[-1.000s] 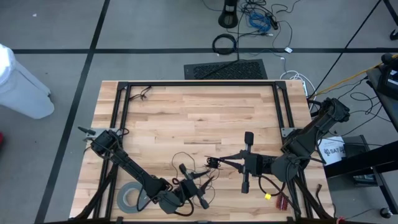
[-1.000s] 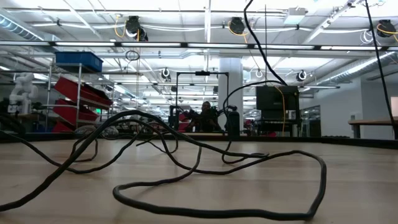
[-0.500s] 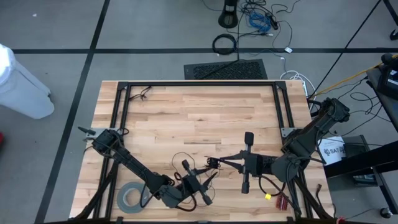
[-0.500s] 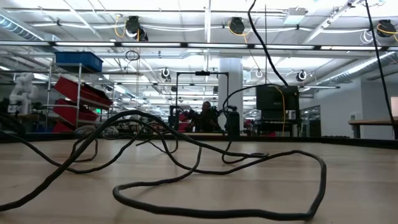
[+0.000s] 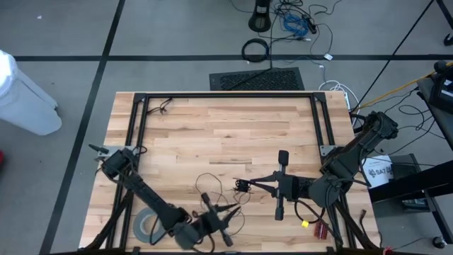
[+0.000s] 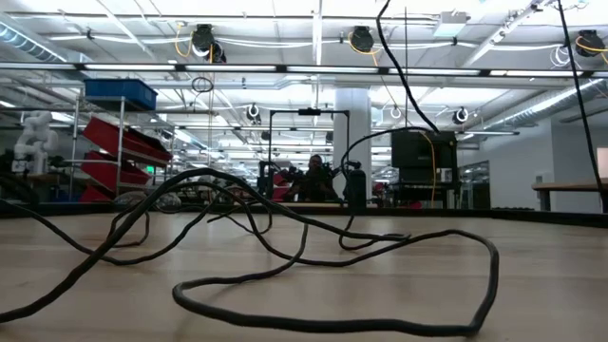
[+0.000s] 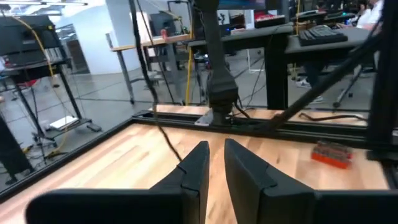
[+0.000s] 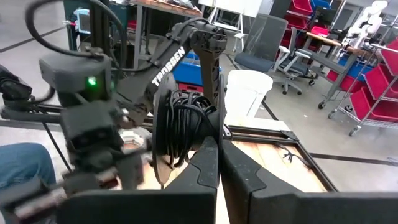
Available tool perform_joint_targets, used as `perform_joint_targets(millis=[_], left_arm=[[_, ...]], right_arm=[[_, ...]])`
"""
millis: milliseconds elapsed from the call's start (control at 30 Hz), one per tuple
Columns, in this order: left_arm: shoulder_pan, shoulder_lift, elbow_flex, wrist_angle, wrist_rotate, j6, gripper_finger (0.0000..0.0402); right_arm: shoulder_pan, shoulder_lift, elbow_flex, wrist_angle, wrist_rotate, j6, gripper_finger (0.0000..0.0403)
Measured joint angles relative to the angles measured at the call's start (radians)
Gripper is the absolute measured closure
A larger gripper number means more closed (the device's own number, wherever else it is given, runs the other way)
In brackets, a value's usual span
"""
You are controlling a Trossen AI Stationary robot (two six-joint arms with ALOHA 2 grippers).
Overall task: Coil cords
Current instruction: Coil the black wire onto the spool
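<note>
- Nearest the front edge sits your landmark, the grey tape roll, a flat wide ring lying on the table.
- Just beside the roll, toward the table's middle, is your left gripper. Its dark fingers stand almost together with a narrow gap showing. The wire passes close by one finger. You can't see it inside the gap, so treat it as not gripped.
- Past the left gripper, farther from the roll, the loose wire lies in several slack, overlapping loops on the wood. It is very thin, dark and limp, and it holds soft curves rather than kinks. It will likely slide and spring when you pull it.
- Farther again from the roll, near mid-table, your right gripper is closed on the disc and holds it on edge off the wood. The disc is small, round, black and hard-looking, with a bundle of wire turns already lying against it.
- My read on progress is that the coil is started but far from finished. Some turns are on the disc and a good length is unwound on the table. You need to catch the free run and lay it round the disc turn by turn.
- Farthest from the roll is bare pale planking, smooth and striped, bordered by a black metal frame.
</note>
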Motion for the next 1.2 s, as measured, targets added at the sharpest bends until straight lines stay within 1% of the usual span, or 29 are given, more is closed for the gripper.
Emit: perform_joint_targets(millis=[100,200,267,333,400,467,567,700,867,1200], left_arm=[[-0.016,-0.001,0.0,0.017,-0.06,0.035,0.0345],[-0.005,-0.001,0.0,0.028,-0.065,0.097,0.0335],[0.007,-0.001,0.0,0.024,-0.023,0.111,0.0316],[0.02,-0.001,0.0,0.021,-0.01,0.107,0.0289],[0.031,-0.001,0.0,0.026,-0.024,0.104,0.0263],[0.042,-0.001,0.0,0.025,-0.066,0.085,0.0245],[0.057,-0.001,0.0,0.039,-0.067,0.079,0.0233],[0.066,-0.001,0.0,0.055,-0.013,0.077,0.0231],[0.073,-0.001,0.0,0.059,-0.011,0.078,0.0231],[0.091,-0.001,0.0,0.075,-0.003,0.078,0.0269]], right_arm=[[0.0,0.0,0.0,0.0,0.0,-0.001,0.0403],[0.0,0.0,0.0,0.001,0.0,0.001,0.0403],[0.0,0.0,0.0,0.003,-0.001,0.003,0.0403],[0.0,0.0,0.0,0.007,-0.001,0.004,0.0403],[0.0,0.0,0.0,0.007,-0.001,0.004,0.0403],[0.0,0.0,0.0,0.007,-0.001,0.003,0.0403],[0.0,0.0,0.0,0.006,-0.001,0.0,0.0403],[0.0,0.0,0.0,0.006,-0.001,-0.003,0.0403],[0.0,0.0,0.0,0.006,-0.001,-0.003,0.0403],[0.0,0.0,0.0,0.006,-0.001,-0.003,0.0403]])
